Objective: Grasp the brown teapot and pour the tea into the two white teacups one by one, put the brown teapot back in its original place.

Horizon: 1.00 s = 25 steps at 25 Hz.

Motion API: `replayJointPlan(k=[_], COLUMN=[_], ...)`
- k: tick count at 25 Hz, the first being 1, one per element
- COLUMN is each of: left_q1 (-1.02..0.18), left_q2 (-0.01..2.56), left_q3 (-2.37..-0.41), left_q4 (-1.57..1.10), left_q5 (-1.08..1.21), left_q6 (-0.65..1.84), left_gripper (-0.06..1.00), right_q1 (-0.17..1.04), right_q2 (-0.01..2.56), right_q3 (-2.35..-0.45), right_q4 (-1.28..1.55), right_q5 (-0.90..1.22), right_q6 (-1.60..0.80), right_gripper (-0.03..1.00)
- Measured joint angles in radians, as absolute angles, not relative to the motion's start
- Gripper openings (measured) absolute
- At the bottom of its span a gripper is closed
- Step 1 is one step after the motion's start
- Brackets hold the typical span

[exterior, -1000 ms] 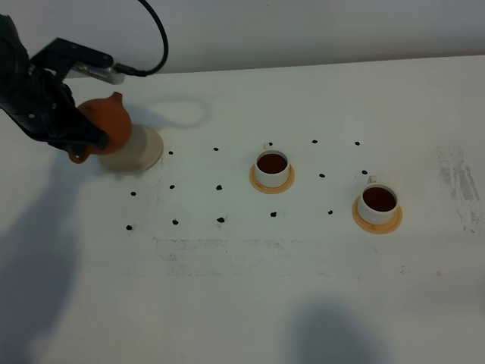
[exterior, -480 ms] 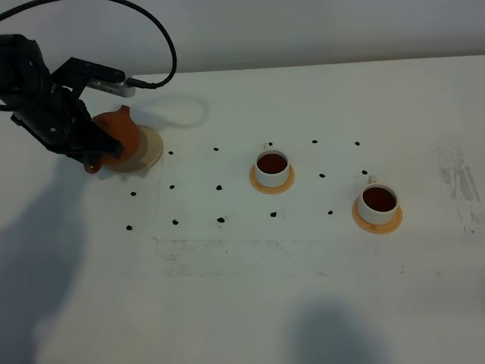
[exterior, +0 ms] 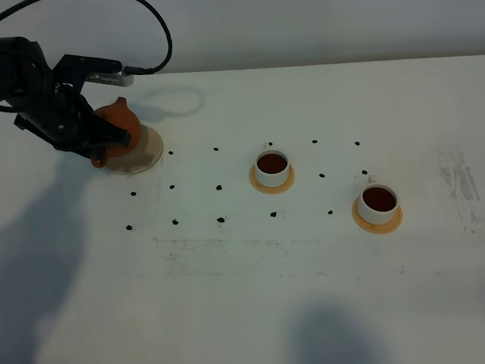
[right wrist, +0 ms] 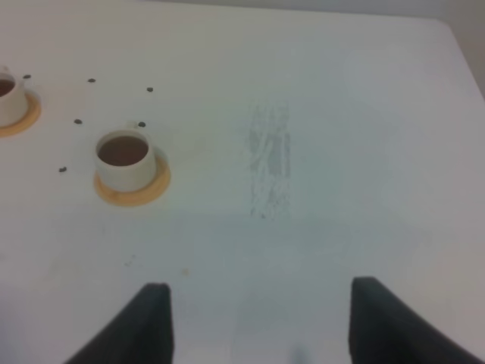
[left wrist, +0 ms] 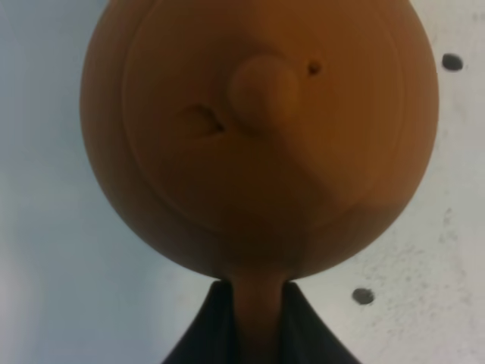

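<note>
- The left pincer [exterior: 97, 138] is clamped on the handle of the brown teapot [exterior: 120, 130]; in the left wrist view its two dark fingers [left wrist: 198, 334] squeeze the orange-brown handle from both sides, with the pot's round body and knobbed lid directly ahead of them.
- Since a second ago the pot has come down and moved onto the cream-beige coaster [exterior: 148, 150]: earlier it hung higher and off toward the disc's edge, and now it sits over the disc (whether it actually touches the disc cannot be told).
- The pot also looks more upright than it did half a second ago, with the lid facing up.
- The two white teacups, the nearer one [exterior: 272, 166] and the farther one [exterior: 377, 201], stand well away from the left pincer across the white counter [exterior: 242, 288], each on its orange-tan coaster and each filled with dark tea; neither has shifted.
- The right pincer [right wrist: 258, 322] hangs spread wide above bare counter, gripping nothing, with the farther cup [right wrist: 125, 158] ahead of it and off to one side.
- Small black dots mark the counter between the pot and the cups (unchanged).
</note>
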<state>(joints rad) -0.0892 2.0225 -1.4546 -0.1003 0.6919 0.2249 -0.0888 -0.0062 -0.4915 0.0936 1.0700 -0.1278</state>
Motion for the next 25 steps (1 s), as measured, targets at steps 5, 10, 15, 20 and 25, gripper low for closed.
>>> replayJointPlan(k=[5, 10, 15, 20, 25], left_q1=[-0.089, -0.089, -0.089, -0.089, -0.089], left_q2=[2.051, 2.069, 2.072, 2.072, 2.072], left_q3=[-1.455, -1.455, -1.455, -1.455, -1.455], left_q4=[-0.110, -0.125, -0.128, -0.145, -0.160], left_q5=[0.688, 0.685, 0.682, 0.679, 0.678], left_q6=[0.218, 0.218, 0.218, 0.218, 0.218], left_gripper=[0.10, 0.10, 0.10, 0.10, 0.10], right_q1=[-0.089, -0.089, -0.089, -0.089, -0.089], right_q2=[-0.006, -0.006, -0.006, -0.006, -0.006], right_q3=[-0.491, -0.491, -0.491, -0.491, -0.491], right_q4=[0.094, 0.094, 0.094, 0.094, 0.094], right_q5=[1.070, 1.070, 1.070, 1.070, 1.070], right_q6=[-0.128, -0.128, -0.128, -0.128, -0.128], right_gripper=[0.51, 0.51, 0.51, 0.51, 0.51])
